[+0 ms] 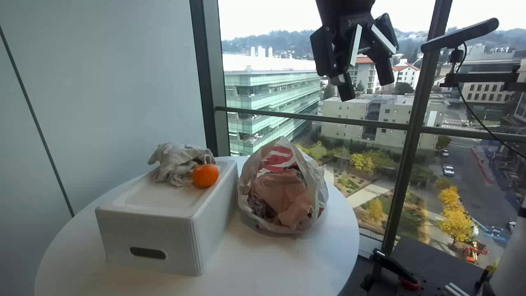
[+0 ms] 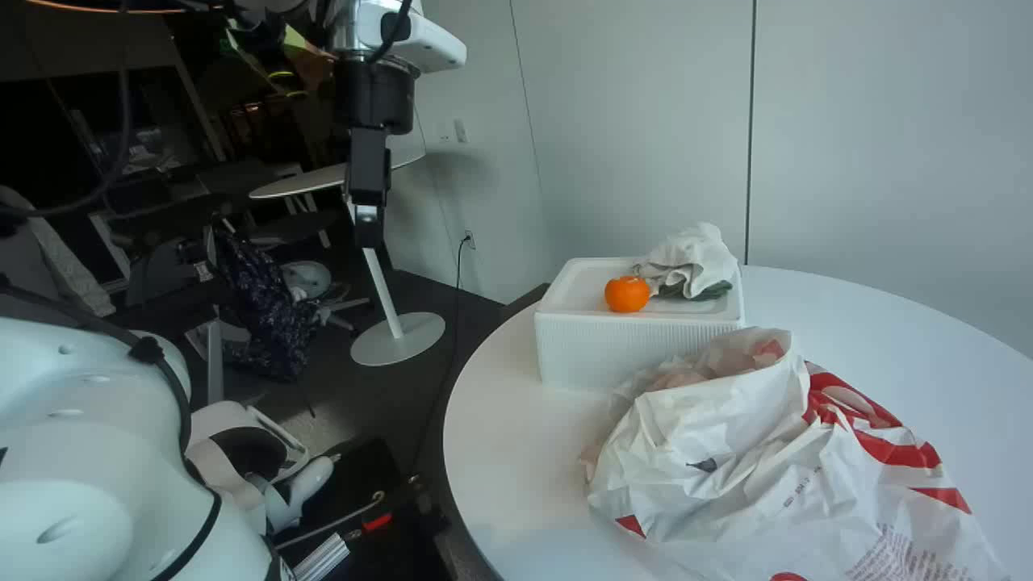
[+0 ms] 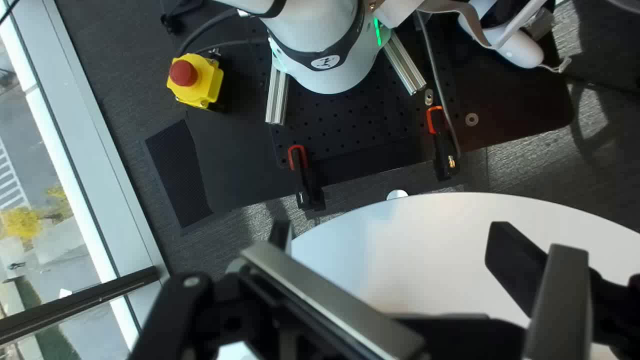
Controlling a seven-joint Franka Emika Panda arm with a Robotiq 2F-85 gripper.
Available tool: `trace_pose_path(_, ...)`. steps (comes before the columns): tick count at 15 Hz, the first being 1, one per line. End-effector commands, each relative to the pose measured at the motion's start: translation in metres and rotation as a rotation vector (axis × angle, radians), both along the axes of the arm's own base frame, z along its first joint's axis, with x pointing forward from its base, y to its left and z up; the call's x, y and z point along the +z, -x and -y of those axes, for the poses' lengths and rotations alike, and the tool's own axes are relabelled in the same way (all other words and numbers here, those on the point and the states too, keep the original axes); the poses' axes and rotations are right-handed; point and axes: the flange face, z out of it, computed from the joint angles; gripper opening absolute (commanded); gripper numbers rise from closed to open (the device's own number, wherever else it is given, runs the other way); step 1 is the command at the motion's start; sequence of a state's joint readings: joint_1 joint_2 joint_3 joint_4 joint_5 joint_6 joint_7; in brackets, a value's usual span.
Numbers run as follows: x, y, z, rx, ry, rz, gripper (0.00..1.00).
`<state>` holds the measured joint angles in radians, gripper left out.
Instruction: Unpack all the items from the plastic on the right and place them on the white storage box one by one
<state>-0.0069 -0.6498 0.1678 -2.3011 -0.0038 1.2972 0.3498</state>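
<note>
The white storage box (image 1: 152, 234) stands on the round table in both exterior views (image 2: 629, 351). On its lid lie an orange fruit (image 1: 205, 175) (image 2: 627, 294) and a crumpled pale cloth (image 1: 176, 160) (image 2: 686, 257). The white and red plastic bag (image 1: 318, 181) lies beside the box, with its mouth open, also in an exterior view (image 2: 710, 460). A brown crumpled item (image 1: 283, 195) fills its mouth; deeper contents are hidden. My gripper (image 1: 366, 84) is open with nothing between its fingers, high above the table and away from bag and box; it shows in the wrist view (image 3: 392, 240).
The round white table (image 1: 263, 263) is bounded by a wall and tall windows with a dark frame (image 1: 402, 181). A camera on a bracket (image 1: 460, 35) stands near the gripper. The wrist view shows the robot base (image 3: 325, 65) and a yellow stop button box (image 3: 200, 85).
</note>
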Motion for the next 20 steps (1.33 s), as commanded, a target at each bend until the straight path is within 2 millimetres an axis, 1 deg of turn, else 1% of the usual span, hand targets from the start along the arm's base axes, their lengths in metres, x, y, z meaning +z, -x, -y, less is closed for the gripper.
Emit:
trace_pose_path(1, 0.001, 0.000, 0.000, 0.000, 0.000, 0.002, 1.00)
trace_pose_path(7, 0.004, 0.000, 0.000, 0.001, -0.001, 0.009, 1.00)
trace_pose_path(8, 0.002, -0.003, -0.003, 0.012, 0.005, 0.015, 1.00)
trace_pose_path(10, -0.024, -0.028, 0.000, -0.003, -0.015, 0.000, 1.00)
trace_pose_path(13, -0.077, -0.071, 0.006, -0.012, -0.023, 0.045, 1.00)
trace_pose_path(15, -0.118, -0.097, 0.009, -0.024, -0.040, 0.051, 1.00)
trace_pose_path(16, -0.138, -0.109, 0.013, -0.033, -0.037, 0.084, 1.00)
trace_pose_path(18, -0.170, -0.138, 0.026, -0.069, 0.004, 0.178, 1.00)
trace_pose_path(20, -0.188, -0.159, 0.042, -0.111, 0.050, 0.247, 1.00)
